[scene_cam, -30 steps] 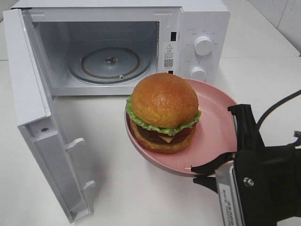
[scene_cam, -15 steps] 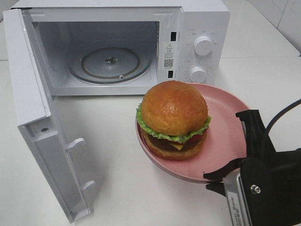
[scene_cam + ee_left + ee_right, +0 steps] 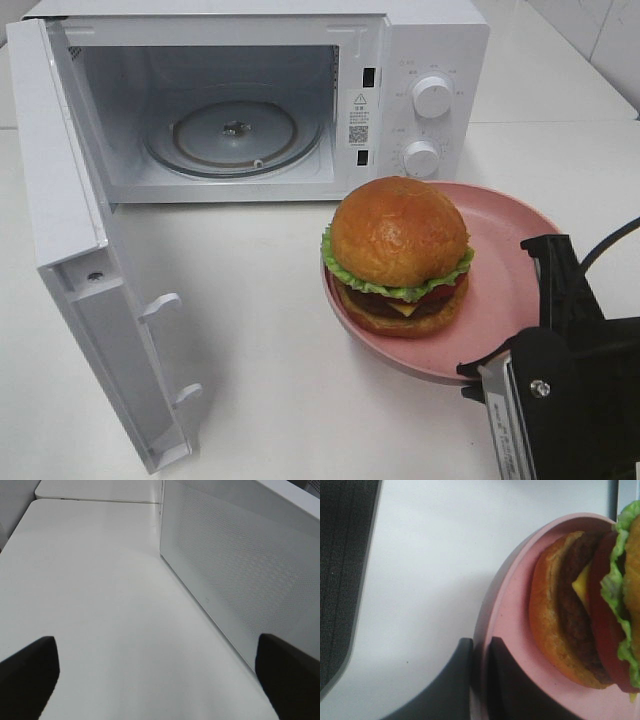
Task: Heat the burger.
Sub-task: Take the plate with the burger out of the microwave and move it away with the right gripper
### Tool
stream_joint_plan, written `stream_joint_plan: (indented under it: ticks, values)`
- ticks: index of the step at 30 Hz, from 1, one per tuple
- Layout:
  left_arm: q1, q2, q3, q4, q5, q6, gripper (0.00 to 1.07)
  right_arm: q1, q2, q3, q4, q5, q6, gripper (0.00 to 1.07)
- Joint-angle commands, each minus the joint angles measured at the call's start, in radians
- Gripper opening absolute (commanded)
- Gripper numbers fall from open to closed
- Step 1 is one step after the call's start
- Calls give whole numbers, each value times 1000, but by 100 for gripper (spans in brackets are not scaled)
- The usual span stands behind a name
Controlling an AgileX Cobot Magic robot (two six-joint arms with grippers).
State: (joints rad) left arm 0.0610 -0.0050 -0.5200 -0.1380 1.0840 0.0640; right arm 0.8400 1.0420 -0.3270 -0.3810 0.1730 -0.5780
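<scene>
Just beyond the right pincer (image 3: 480,362), the burger (image 3: 398,255) sits on a pink plate (image 3: 510,265), and the pincer is clamped narrow on the plate's near rim, one finger above and one below, as the right wrist view shows. Plate and burger look lifted off the white surface (image 3: 260,350), in front of the microwave (image 3: 250,100), whose door (image 3: 90,260) stands wide. The step in hand appears to be carrying the plate away from the oven; next it must go level, farther rightward without tipping. The right arm reaches in low from the near right. The left pincer (image 3: 160,680) hangs wide and empty beside the door.
</scene>
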Motion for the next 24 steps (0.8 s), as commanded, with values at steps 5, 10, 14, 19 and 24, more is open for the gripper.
stream_joint_plan:
  ticks: [5,10,14,19,24]
  values:
    - [2,-17,1,-4,-11,-6,100,0,-17,-39,-229,98,270,0]
    - [2,-17,1,-4,-11,-6,100,0,-17,-39,-357,167,467,0]
    - [2,-17,1,-4,-11,-6,100,0,-17,-39,-418,223,615,0]
    - [2,-17,1,-4,-11,-6,100,0,-17,-39,-457,314,767,0]
    - [2,-17,1,-4,-11,-6,100,0,-17,-39,-515,385,946,0]
